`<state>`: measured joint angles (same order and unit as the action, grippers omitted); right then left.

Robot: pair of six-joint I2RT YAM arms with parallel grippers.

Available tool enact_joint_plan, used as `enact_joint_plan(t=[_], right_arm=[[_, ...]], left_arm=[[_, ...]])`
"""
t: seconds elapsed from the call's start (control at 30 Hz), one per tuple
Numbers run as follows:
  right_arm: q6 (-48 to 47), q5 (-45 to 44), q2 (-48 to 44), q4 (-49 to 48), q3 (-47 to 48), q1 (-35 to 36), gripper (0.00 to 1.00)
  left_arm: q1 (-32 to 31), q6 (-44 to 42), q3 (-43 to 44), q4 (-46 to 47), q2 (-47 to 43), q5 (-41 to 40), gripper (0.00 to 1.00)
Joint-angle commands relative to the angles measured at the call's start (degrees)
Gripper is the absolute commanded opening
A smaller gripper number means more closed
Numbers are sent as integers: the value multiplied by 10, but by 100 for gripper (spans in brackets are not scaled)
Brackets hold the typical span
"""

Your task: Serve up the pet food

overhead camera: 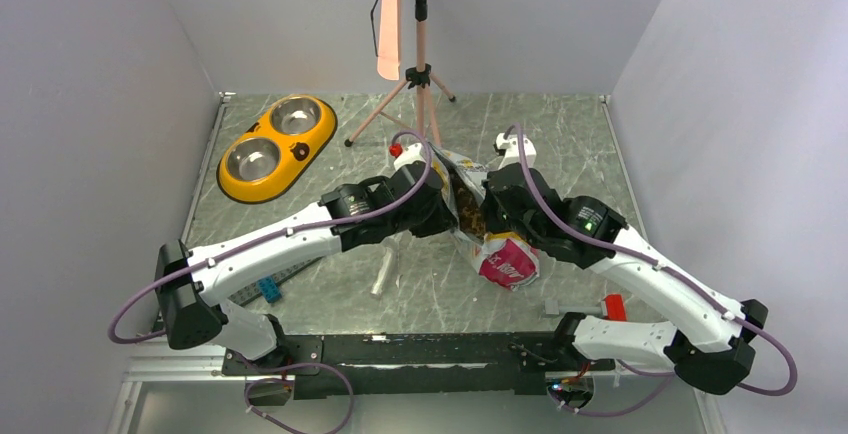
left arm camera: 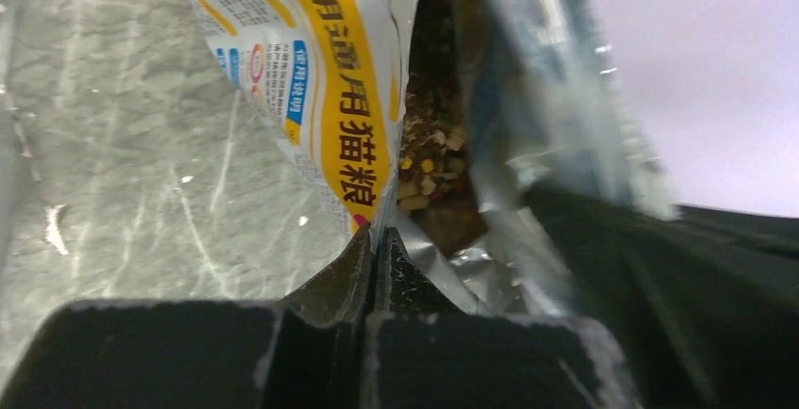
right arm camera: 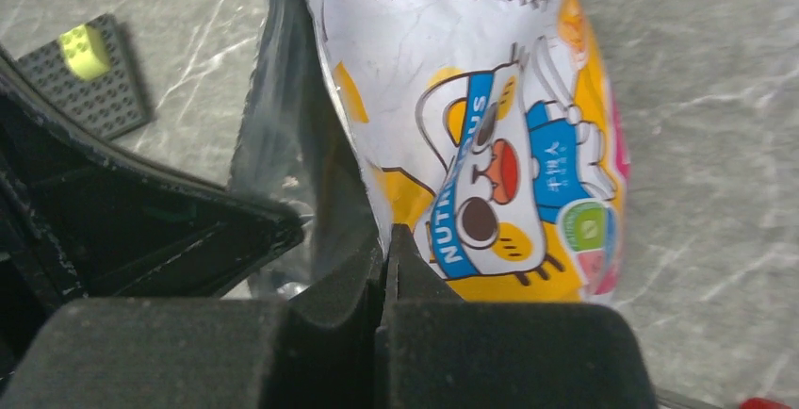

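Both arms reach forward from their bases and bend inward at the elbows, so the two wrists meet over the middle of the table [overhead camera: 560, 134]. The left gripper [overhead camera: 440, 209] comes in from the left, and the right gripper [overhead camera: 495, 204] faces it from the right. The bag [overhead camera: 505, 259] sits between them.

In the left wrist view, the left gripper [left arm camera: 377, 239] has its jaws pressed together on the lower edge of the bag [left arm camera: 311, 79]. The printed wall rises straight up from the fingertips. Just ahead of those tips and slightly to their right, the bag's mouth gapes. The pet food [left arm camera: 429, 164] lies inside it as a loose mix of brown and tan pieces against the silver lining.

In the right wrist view, the right gripper [right arm camera: 386, 239] is likewise clamped on the bag [right arm camera: 471, 98], pinching its edge where the cartoon print meets the foil side. The left gripper's dark body lies close on its left.

From above, the pet food [overhead camera: 468, 209] shows as a dark strip in the opened bag between the two grippers. The bag's pink end points back toward the arm bases. The yellow dish [overhead camera: 275, 146] lies well apart, ahead and to the left of the left gripper. A tripod [overhead camera: 420, 84] stands just beyond both grippers.
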<state>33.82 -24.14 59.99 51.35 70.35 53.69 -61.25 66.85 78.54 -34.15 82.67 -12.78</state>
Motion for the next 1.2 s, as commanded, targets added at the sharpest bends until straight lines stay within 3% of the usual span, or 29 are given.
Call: enact_joint_plan(t=[0.0, 0.13, 0.33, 0.47, 0.5, 0.57, 0.7, 0.77, 0.83, 0.97, 1.0, 1.17], right_arm=[[-30, -110, 7, 118, 67, 6, 0], [-44, -175, 19, 185, 106, 4, 0], [-90, -58, 57, 147, 130, 1, 2], [-76, -34, 130, 163, 184, -5, 18], [-70, -37, 150, 173, 201, -6, 26], [-59, -46, 185, 196, 232, -7, 55], [-41, -58, 219, 214, 265, -7, 69], [-44, -51, 218, 199, 255, -8, 72], [-32, -43, 215, 187, 242, -10, 65], [28, -44, 193, 163, 198, -28, 16], [31, -38, 184, 150, 184, -34, 9], [-31, 56, 143, 41, 100, -64, 0]], left_arm=[[13, -80, 28, -108, -11, -57, 0], [12, -82, 42, -173, -25, -74, 0], [12, -103, -10, -75, -73, -18, 0], [12, -105, 12, -85, -71, -7, 0], [12, -104, 15, -84, -71, -3, 0], [11, -104, 13, -73, -75, 5, 0], [10, -111, 5, -51, -86, 8, 0], [8, -115, 3, -40, -91, 5, 0], [7, -117, 1, -32, -96, 2, 0], [6, -127, 2, -28, -103, -1, 0], [6, -127, 1, -27, -105, 0, 0], [4, -125, -23, -2, -116, 13, 0]])
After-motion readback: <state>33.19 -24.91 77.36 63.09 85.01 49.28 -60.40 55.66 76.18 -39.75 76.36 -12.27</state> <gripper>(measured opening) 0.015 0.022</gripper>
